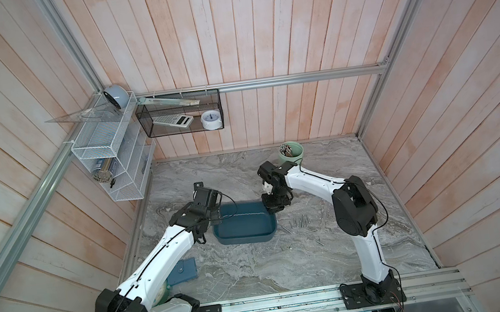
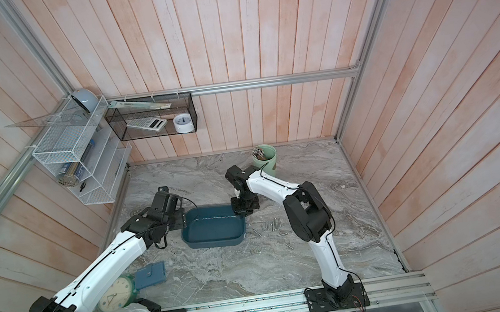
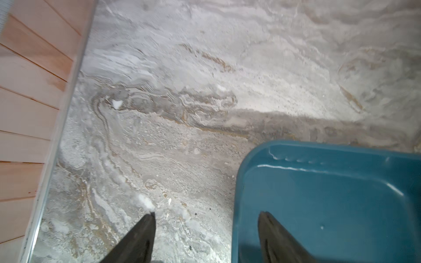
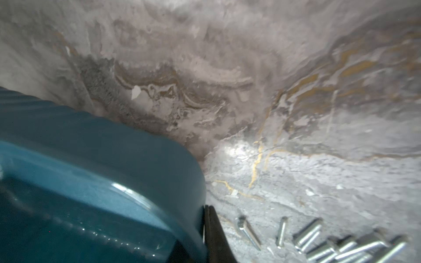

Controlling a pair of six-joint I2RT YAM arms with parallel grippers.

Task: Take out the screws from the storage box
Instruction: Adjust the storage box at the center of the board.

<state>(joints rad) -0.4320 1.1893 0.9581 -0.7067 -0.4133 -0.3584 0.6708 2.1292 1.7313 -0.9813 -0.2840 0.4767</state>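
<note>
Two things to watch here: the grip and the pile.

The table (image 1: pixel 256 269) is grey marble. The storage box (image 1: pixel 244 224) sits mid-table, and its floor looks empty in both top views.

The left end effector (image 3: pixel 207 214) is at the box's 9 o'clock wall. Its jaws are apart, one finger over the inside and one over the table, gripping nothing. The right end effector (image 4: pixel 206 208) is at the 2 o'clock corner, jaws together on the box wall.

About a dozen screws (image 1: pixel 299 223) lie on the table just off the box's 3 o'clock side, with one stray toward 5 o'clock.

My read: the dump is done and only box handling is left. I'd keep the pinch deep on the wall, move slowly and steer away from 3 o'clock so I don't plough the pile.
</note>
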